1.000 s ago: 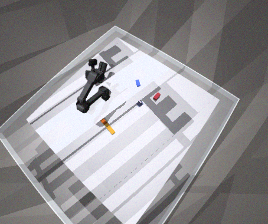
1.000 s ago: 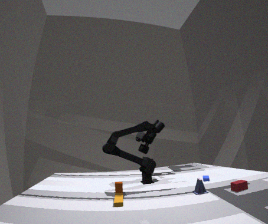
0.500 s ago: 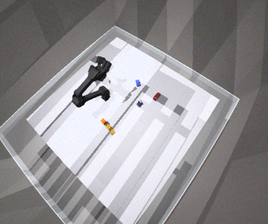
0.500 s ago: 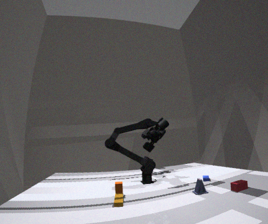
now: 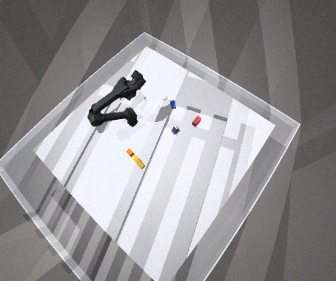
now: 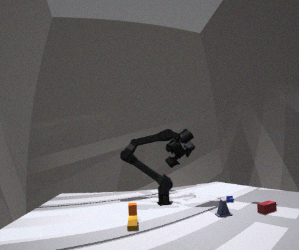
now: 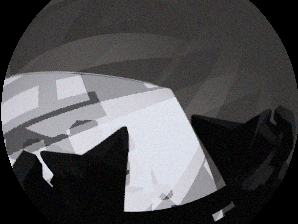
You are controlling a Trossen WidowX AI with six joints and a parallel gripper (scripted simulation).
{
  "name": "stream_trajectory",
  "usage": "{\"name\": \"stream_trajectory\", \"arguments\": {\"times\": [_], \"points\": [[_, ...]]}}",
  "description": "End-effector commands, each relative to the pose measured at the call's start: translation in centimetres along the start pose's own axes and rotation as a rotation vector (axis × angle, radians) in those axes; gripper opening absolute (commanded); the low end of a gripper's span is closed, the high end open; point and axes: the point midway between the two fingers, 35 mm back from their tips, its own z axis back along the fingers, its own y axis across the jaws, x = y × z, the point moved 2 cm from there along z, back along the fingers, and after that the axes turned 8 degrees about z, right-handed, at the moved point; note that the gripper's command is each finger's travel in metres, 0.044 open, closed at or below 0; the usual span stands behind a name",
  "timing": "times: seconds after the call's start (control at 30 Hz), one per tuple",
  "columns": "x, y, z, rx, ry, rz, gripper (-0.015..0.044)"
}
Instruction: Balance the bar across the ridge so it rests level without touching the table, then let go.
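Observation:
The yellow bar (image 5: pixel 138 162) (image 6: pixel 132 224) lies on the table, with an orange block (image 5: pixel 129 151) (image 6: pixel 132 209) on one end. The dark blue ridge (image 5: pixel 175 130) (image 6: pixel 223 209) stands upright on the table, well apart from the bar, with nothing on its top. My gripper (image 6: pixel 183 158) (image 7: pixel 160 124) is open and empty. It is high above the table, away from both bar and ridge. Neither the bar nor the ridge can be made out in the wrist view.
A red block (image 5: pixel 196 120) (image 6: pixel 267 207) lies near the ridge. A smaller blue block (image 5: pixel 172 104) (image 6: pixel 230 199) lies on the ridge's other side. Pale walls enclose the table in the top view. Strong light and shadow bands cross the table.

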Motion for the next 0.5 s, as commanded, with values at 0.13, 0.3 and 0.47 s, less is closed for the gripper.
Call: {"name": "stream_trajectory", "arguments": {"times": [0.13,0.3,0.47], "points": [[-2.9,-1.4,1.0,-0.04,0.146,-0.16,0.0315],[-4.6,-2.1,1.8,-0.068,0.227,-0.254,0.0315],[-6.2,-2.6,2.8,-0.098,0.303,-0.352,0.0315]]}}
